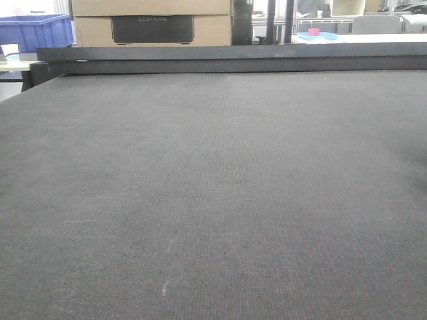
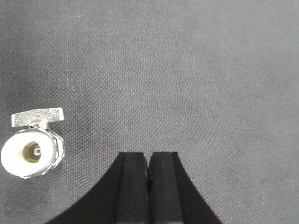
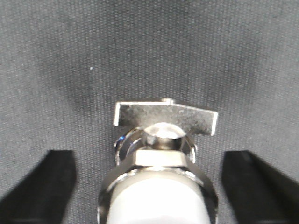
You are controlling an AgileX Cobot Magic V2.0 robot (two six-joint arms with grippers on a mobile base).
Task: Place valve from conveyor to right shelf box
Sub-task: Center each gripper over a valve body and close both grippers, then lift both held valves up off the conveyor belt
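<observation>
straddling the valve (image 3: 161,186) lying on the conveyor (image 3: 140,46), my right gripper (image 3: 148,161) gaped wide and empty, so i judged it best to centre on the body before closing squarely.

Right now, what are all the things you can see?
conveyor: one, dark grey, filling the front view
rail: one, black, along the belt's far edge
valve: one in each wrist view, perhaps the same one; silver with a white end, lying on the belt
bin: one, blue, far left behind the belt
cardboard box: one, tan, behind the rail
cup: one, white, far left
small object: one, pink, far right background
left gripper: black, shut, valve off to its side
right gripper: black, open, fingers either side of the valve
</observation>
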